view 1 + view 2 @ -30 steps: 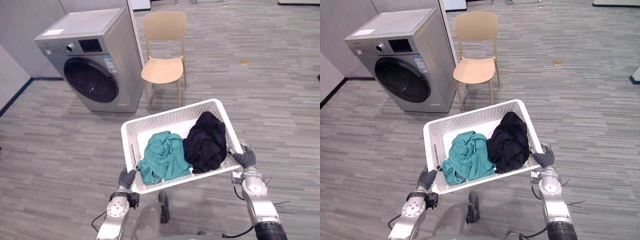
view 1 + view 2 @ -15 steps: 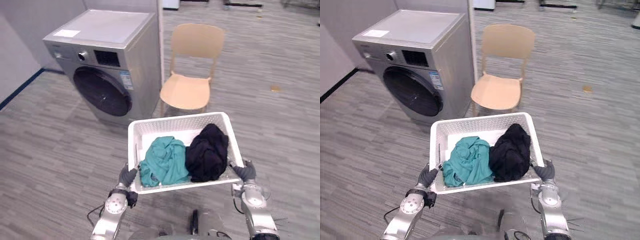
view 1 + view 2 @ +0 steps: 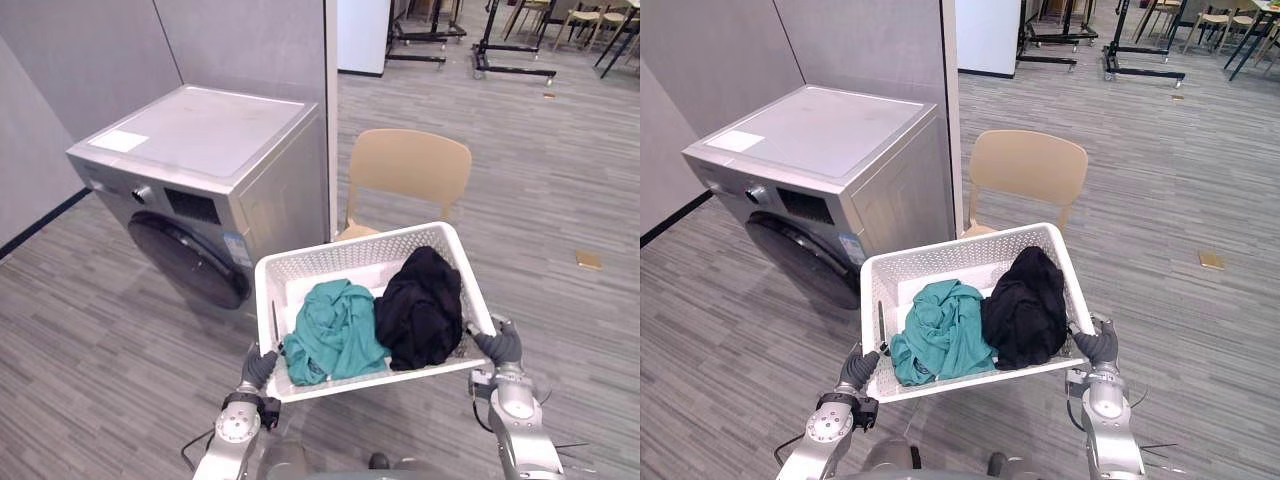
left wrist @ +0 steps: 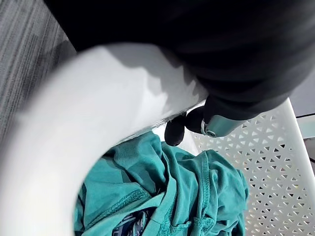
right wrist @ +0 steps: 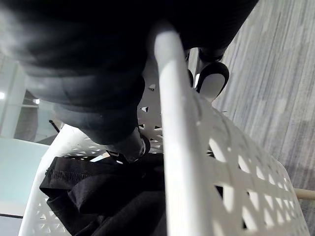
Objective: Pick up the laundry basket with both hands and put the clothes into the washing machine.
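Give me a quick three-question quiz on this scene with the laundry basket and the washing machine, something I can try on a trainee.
1. True or false: in the laundry basket, the black garment lies on the robot's left and the teal garment on its right.
2. What stands beside the washing machine? A) a tan chair B) a table C) a second basket
3. How is the basket being held?

Key
1. False: the black garment is on the right, the teal one on the left.
2. A.
3. The left hand and the right hand each grip one end of its rim.
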Robot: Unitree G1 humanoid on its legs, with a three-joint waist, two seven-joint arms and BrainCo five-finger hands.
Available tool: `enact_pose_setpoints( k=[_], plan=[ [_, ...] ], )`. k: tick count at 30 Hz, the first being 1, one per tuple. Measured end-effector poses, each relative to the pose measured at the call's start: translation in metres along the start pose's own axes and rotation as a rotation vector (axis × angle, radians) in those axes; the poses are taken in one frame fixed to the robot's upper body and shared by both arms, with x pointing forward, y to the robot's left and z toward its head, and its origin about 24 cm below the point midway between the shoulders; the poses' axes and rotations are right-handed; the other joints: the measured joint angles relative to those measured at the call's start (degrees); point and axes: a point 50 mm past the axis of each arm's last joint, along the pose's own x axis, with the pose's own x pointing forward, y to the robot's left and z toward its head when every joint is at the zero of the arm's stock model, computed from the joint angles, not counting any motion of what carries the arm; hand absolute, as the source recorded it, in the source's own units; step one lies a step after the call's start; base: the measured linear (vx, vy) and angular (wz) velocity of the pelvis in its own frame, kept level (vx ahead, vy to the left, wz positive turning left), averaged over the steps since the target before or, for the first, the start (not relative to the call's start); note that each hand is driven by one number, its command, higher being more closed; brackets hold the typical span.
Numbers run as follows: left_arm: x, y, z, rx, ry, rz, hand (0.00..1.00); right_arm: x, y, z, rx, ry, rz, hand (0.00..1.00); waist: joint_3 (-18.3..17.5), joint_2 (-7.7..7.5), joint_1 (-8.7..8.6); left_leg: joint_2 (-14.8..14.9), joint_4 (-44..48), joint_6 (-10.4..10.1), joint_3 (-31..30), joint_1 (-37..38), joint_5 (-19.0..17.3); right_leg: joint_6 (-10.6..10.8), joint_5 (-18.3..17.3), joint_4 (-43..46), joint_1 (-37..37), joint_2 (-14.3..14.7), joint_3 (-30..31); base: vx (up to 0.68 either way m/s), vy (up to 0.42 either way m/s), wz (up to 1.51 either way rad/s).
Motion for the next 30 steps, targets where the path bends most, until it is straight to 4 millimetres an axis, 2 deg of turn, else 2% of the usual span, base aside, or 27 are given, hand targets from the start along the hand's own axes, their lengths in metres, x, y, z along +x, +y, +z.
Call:
enact_pose_setpoints(
  k=[3, 4, 5, 6, 7, 8, 9, 10, 12, 13, 14, 16, 18, 19, 21, 22, 23, 25, 26, 27, 30],
  plan=[
    [0.000, 0.008, -0.005, 0.035, 0.018, 0.009, 1.00, -0.006, 0.008, -0.014, 0.022, 0.061, 0.011, 1.00, -0.50, -2.53, -0.43, -3.36, 1.53, 2.54, 3.86, 1.64, -4.20, 2.77, -2.72, 2.30, 0.18, -4.81, 2.54, 0.35, 0.200, -0.51],
    [-0.001, 0.008, -0.007, 0.036, 0.027, 0.008, 1.00, -0.006, 0.009, -0.017, 0.013, 0.072, 0.017, 1.00, -0.27, -2.90, -0.19, -3.75, 1.91, 2.94, 6.04, 2.60, -6.26, 3.95, -3.86, 7.60, -1.99, -6.03, 3.97, 0.35, 0.176, -0.58],
    [-0.001, 0.009, -0.009, 0.040, 0.038, 0.008, 1.00, -0.006, 0.011, -0.019, 0.008, 0.082, 0.021, 1.00, -0.23, -2.97, -0.15, -3.93, 1.49, 3.42, 6.95, 3.65, -6.66, 4.74, -4.33, 11.95, -3.96, -6.51, 4.57, 0.33, 0.221, -0.74],
    [-0.001, 0.012, -0.013, 0.053, 0.057, 0.009, 1.00, -0.006, 0.015, -0.023, -0.004, 0.099, 0.031, 1.00, 0.06, -3.49, -0.26, -4.35, 0.05, 4.09, 9.06, 6.57, -7.16, 6.78, -4.51, 22.70, -8.48, -7.76, 4.99, 0.28, 0.189, -0.55],
    [-0.002, 0.015, -0.015, 0.068, 0.067, 0.012, 1.00, -0.008, 0.018, -0.029, -0.004, 0.125, 0.040, 1.00, 0.30, -3.98, -0.73, -4.73, -1.08, 4.84, 10.04, 9.28, -7.76, 7.35, -4.74, 30.68, -11.89, -9.65, 3.63, 0.32, 0.199, -0.42],
    [-0.002, 0.016, -0.015, 0.073, 0.069, 0.014, 1.00, -0.009, 0.020, -0.031, -0.006, 0.135, 0.044, 1.00, 0.26, -4.21, -1.35, -4.89, -1.52, 4.92, 10.20, 10.35, -8.09, 6.54, -5.24, 32.58, -13.00, -10.46, 2.15, 0.31, 0.141, -0.17],
    [-0.001, 0.019, -0.014, 0.083, 0.066, 0.020, 1.00, -0.010, 0.023, -0.034, -0.007, 0.147, 0.052, 1.00, 0.06, -4.61, -1.84, -5.11, -2.57, 4.82, 10.26, 11.62, -8.34, 4.72, -6.31, 33.52, -15.34, -11.41, -0.37, 0.26, 0.088, -0.06],
    [0.000, 0.020, -0.013, 0.088, 0.062, 0.023, 1.00, -0.010, 0.023, -0.034, -0.008, 0.146, 0.055, 1.00, 0.04, -4.74, -1.93, -5.12, -2.96, 4.76, 10.26, 11.93, -8.38, 4.09, -6.69, 32.96, -16.65, -11.45, -1.22, 0.24, 0.042, 0.01],
    [0.004, 0.022, -0.007, 0.095, 0.037, 0.040, 1.00, -0.010, 0.024, -0.033, -0.013, 0.139, 0.050, 1.00, 0.17, -5.56, -2.44, -5.27, -3.62, 4.54, 10.25, 11.96, -8.35, 3.22, -5.85, 24.56, -20.07, -10.81, -2.79, 0.22, -0.022, 0.09],
    [0.005, 0.022, -0.005, 0.097, 0.033, 0.041, 1.00, -0.010, 0.024, -0.033, -0.015, 0.139, 0.048, 1.00, 0.18, -5.94, -2.41, -5.59, -3.45, 4.19, 10.19, 11.82, -8.52, 2.47, -4.25, 21.44, -20.49, -10.46, -2.60, 0.20, -0.078, 0.15],
    [0.008, 0.024, -0.002, 0.107, 0.020, 0.044, 1.00, -0.009, 0.025, -0.032, -0.011, 0.135, 0.043, 1.00, 0.74, -7.69, -2.64, -7.03, -2.32, 3.18, 9.82, 11.38, -9.20, 1.56, 3.76, 16.45, -21.02, -10.67, -2.24, 0.18, -0.092, 0.27],
    [0.017, 0.019, 0.004, 0.089, 0.007, 0.059, 1.00, -0.001, 0.024, -0.026, -0.018, 0.118, 0.017, 1.00, 2.58, -6.25, -3.30, -5.36, -0.05, 2.42, 8.33, 8.98, -10.02, 1.23, 4.14, 15.86, -21.05, -9.97, -3.20, 0.14, -0.075, 0.16],
    [0.030, 0.017, 0.028, 0.082, -0.071, 0.093, 1.00, 0.013, 0.027, -0.005, -0.003, 0.044, -0.007, 1.00, 4.65, -4.91, -3.09, -3.73, 1.73, 2.37, 8.55, 3.42, -10.04, 0.30, 6.41, 13.60, -25.01, -8.22, -3.32, 0.02, -0.090, -0.17],
    [0.042, 0.020, 0.051, 0.079, -0.137, 0.123, 1.00, 0.022, 0.030, 0.013, 0.020, -0.011, -0.025, 1.00, 6.98, -4.92, -3.25, -3.06, 2.74, 2.35, 8.54, -0.32, -10.04, -0.10, 7.78, 12.89, -27.82, -7.64, -3.79, -0.10, -0.092, -0.06],
    [0.059, 0.027, 0.086, 0.076, -0.229, 0.175, 1.00, 0.031, 0.035, 0.040, 0.066, -0.089, -0.054, 1.00, 8.85, -5.62, -3.00, -2.24, 5.35, 2.36, 8.60, -7.63, -10.05, -0.59, 9.41, 12.83, -33.95, -7.18, -4.00, -0.15, -0.050, -0.06],
    [0.069, 0.031, 0.111, 0.073, -0.290, 0.206, 1.00, 0.037, 0.036, 0.062, 0.101, -0.154, -0.079, 1.00, 11.04, -6.06, -2.80, -1.86, 6.86, 2.35, 8.81, -11.31, -10.06, -0.72, 10.58, 12.76, -37.09, -6.96, -3.94, -0.13, -0.019, -0.09],
    [0.070, 0.032, 0.115, 0.073, -0.301, 0.212, 1.00, 0.039, 0.036, 0.067, 0.108, -0.168, -0.083, 1.00, 11.60, -6.10, -2.71, -1.76, 7.14, 2.35, 8.90, -11.76, -10.06, -0.73, 10.73, 12.73, -37.43, -6.92, -3.92, -0.14, -0.013, -0.14],
    [0.076, 0.034, 0.139, 0.062, -0.358, 0.239, 1.00, 0.042, 0.035, 0.088, 0.151, -0.231, -0.117, 1.00, 13.28, -6.09, -1.67, -0.94, 9.74, 2.43, 9.44, -15.36, -10.20, -1.02, 11.65, 12.78, -40.28, -6.45, -3.41, -0.13, -0.004, -0.18],
    [0.077, 0.035, 0.143, 0.062, -0.370, 0.244, 0.00, 0.043, 0.035, 0.092, 0.158, -0.242, -0.120, 1.00, 13.36, -6.04, -1.66, -0.82, 10.15, 2.43, 9.41, -16.19, -10.20, -1.10, 11.78, 12.79, -40.93, -6.39, -3.42, -0.10, -0.016, -0.09],
    [0.080, 0.038, 0.152, 0.064, -0.391, 0.261, 0.00, 0.045, 0.036, 0.100, 0.176, -0.259, -0.120, 0.00, 13.61, -5.97, -1.58, -0.57, 10.73, 2.43, 9.29, -17.40, -10.20, -1.16, 11.98, 12.86, -41.82, -6.31, -3.44, -0.06, -0.023, 0.03],
    [0.086, 0.042, 0.169, 0.026, -0.415, 0.294, 0.00, 0.045, 0.041, 0.115, 0.208, -0.299, -0.112, 0.00, 14.03, -5.93, -1.45, -0.05, 12.21, 2.41, 8.79, -20.15, -10.30, -1.31, 12.23, 13.04, -43.73, -6.04, -3.92, -0.08, -0.045, 0.02]
  ],
)
